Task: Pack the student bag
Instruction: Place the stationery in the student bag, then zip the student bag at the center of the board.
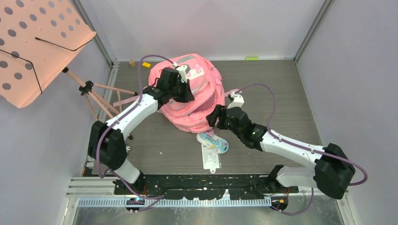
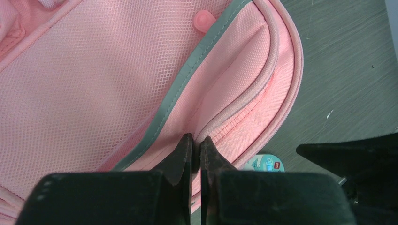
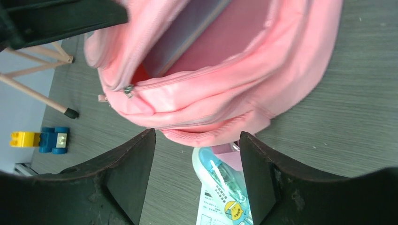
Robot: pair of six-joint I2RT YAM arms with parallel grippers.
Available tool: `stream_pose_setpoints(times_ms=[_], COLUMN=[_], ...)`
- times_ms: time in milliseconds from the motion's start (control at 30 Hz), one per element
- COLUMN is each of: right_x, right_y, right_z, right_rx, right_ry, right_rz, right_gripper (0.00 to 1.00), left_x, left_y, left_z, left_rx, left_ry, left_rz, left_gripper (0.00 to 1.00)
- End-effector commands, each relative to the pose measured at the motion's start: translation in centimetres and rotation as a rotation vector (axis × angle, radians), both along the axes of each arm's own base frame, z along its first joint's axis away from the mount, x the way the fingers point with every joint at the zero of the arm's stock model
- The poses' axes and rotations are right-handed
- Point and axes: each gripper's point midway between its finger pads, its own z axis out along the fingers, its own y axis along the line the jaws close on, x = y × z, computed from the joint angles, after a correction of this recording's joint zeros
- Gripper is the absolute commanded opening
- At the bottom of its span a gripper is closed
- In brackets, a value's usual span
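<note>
Toward the arm bases, a carded blister pack [image 1: 213, 146] with a teal item lies flat on the grey table [image 1: 281, 93], touching the near edge of the student bag [image 1: 197, 101]. The right gripper [image 3: 197, 140] hovers over that spot, jaws wide apart and holding nothing. The bag lies mid-table with its main compartment gaping, and the left gripper [image 2: 196, 143] is on top of it, jaws closed on the fabric at a piped seam; the salmon music stand [image 1: 37, 47] stands at far left.

Pale lilac walls [image 1: 206, 23] around a grey wood-grain tabletop [image 1: 291, 93] — salmon music stand [image 1: 37, 42] at left.
</note>
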Motion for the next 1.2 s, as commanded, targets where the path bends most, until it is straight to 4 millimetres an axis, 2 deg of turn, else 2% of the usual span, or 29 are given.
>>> stream_pose_setpoints(times_ms=[0, 33, 167, 200, 233, 267, 300, 333, 367, 400, 433, 467, 500, 567, 633, 800, 833, 900, 1100, 1133, 1167], right_x=[0.5, 0.2, 0.6, 1.0, 0.8, 1.1, 1.0, 1.4, 1.4, 1.7, 1.9, 2.2, 2.3, 2.6, 2.7, 2.9, 2.8, 2.7, 1.6, 1.2, 0.8], right_y=[0.8, 1.8, 6.1, 7.5, 8.8, 9.9, 10.8, 11.5, 11.9, 12.4, 12.6, 12.7, 12.7, 12.2, 11.8, 10.5, 10.4, 10.5, 10.3, 10.4, 10.3], right_z=[3.0, 3.4, 3.0, 2.6, 1.3, 2.1, 0.9, 1.6, 0.4, 0.8, -0.2, 0.0, -1.0, -1.5, -1.9, -1.9, -1.7, -1.2, 0.5, 0.6, 0.3], right_rx=[-0.156, -0.155, -0.205, -0.219, -0.242, -0.226, -0.251, -0.239, -0.27, -0.267, -0.291, -0.303, -0.336, -0.38, -0.402, -0.434, -0.439, -0.438, -0.393, -0.37, -0.35], right_ry=[-0.152, -0.174, -0.188, -0.183, -0.171, -0.183, -0.17, -0.18, -0.164, -0.168, -0.155, -0.153, -0.138, -0.135, -0.133, -0.141, -0.148, -0.164, -0.138, -0.114, -0.087], right_rz=[-0.041, -0.023, 0.021, 0.036, 0.061, 0.067, 0.082, 0.067, 0.07, 0.061, 0.063, 0.048, 0.044, 0.015, -0.002, -0.051, -0.047, -0.019, 0.027, 0.058, 0.065], right_gripper=[0.71, 0.71, 0.7, 0.7, 0.7, 0.7, 0.69, 0.69, 0.68, 0.67, 0.67, 0.65, 0.64, 0.61, 0.53, 0.26, 0.13, 0.03, 0.01, 0.01, 0.01], left_x=[-1.5, -1.5, -1.5, -1.5, -1.5, -1.5, -1.5, -1.5, -1.5, -1.5, -1.6, -1.6, -1.6, -1.6, -1.7, -1.6, -1.6, -1.6, -1.3, -1.2, -1.3], left_y=[-1.6, -1.6, -1.6, -1.6, -1.6, -1.6, -1.6, -1.6, -1.6, -1.5, -1.5, -1.5, -1.5, -1.5, -1.5, -1.5, -1.5, -1.4, -1.2, -1.2, -1.3], left_z=[3.4, 3.5, 3.4, 3.4, 3.4, 3.4, 3.4, 3.4, 3.4, 3.5, 3.6, 3.6, 3.7, 3.7, 3.7, 3.7, 3.7, 3.5, 2.4, 2.2, 1.9], left_rx=[-0.105, -0.105, -0.105, -0.105, -0.104, -0.103, -0.1, -0.099, -0.098, -0.097, -0.097, -0.096, -0.097, -0.097, -0.098, -0.097, -0.097, -0.092, -0.052, -0.045, -0.039], left_ry=[0.031, 0.028, 0.031, 0.032, 0.034, 0.034, 0.034, 0.034, 0.034, 0.031, 0.03, 0.03, 0.028, 0.03, 0.03, 0.033, 0.032, 0.033, 0.035, 0.039, 0.047], left_rz=[-0.038, -0.038, -0.041, -0.041, -0.041, -0.042, -0.043, -0.043, -0.043, -0.043, -0.042, -0.042, -0.043, -0.043, -0.045, -0.044, -0.044, -0.042, -0.044, -0.051, -0.057], left_gripper=[0.0, 0.0, 0.0, 0.0, 0.0, 0.0, 0.0, 0.0, 0.0, 0.0, 0.0, 0.0, 0.0, 0.0, 0.0, 0.0, 0.0, 0.0, 0.0, 0.05, 0.14])
